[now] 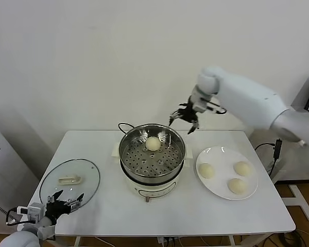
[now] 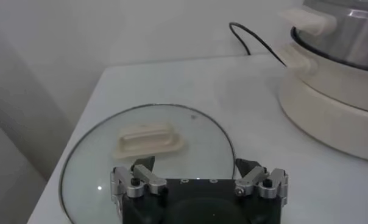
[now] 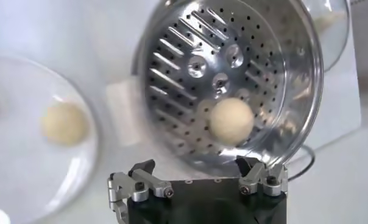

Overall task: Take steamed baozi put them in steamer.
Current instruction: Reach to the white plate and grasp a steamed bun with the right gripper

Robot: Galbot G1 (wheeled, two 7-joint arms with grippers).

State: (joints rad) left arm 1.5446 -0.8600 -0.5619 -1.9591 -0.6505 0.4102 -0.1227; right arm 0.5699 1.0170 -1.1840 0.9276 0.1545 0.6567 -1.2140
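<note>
The steamer (image 1: pixel 127 157) stands mid-table on a white pot base (image 1: pixel 153 188). One steamed baozi (image 1: pixel 153 143) lies inside it toward the back. Three more baozi (image 1: pixel 206 170) (image 1: pixel 242 168) (image 1: pixel 237 186) rest on the white plate (image 1: pixel 216 151) to its right. My right gripper (image 1: pixel 184 119) hangs open and empty above the steamer's back right rim. In the right wrist view that gripper (image 3: pixel 195 164) is above the steamer (image 3: pixel 190 67) with the baozi (image 3: pixel 231 120) below, clear of the fingers. My left gripper (image 1: pixel 67 199) is parked open at the table's front left.
A glass lid (image 1: pixel 86 172) with a white handle (image 1: pixel 69 180) lies flat at the table's left, just ahead of the left gripper (image 2: pixel 194 164). A black cord (image 1: pixel 124 125) loops behind the pot. The white wall stands close behind the table.
</note>
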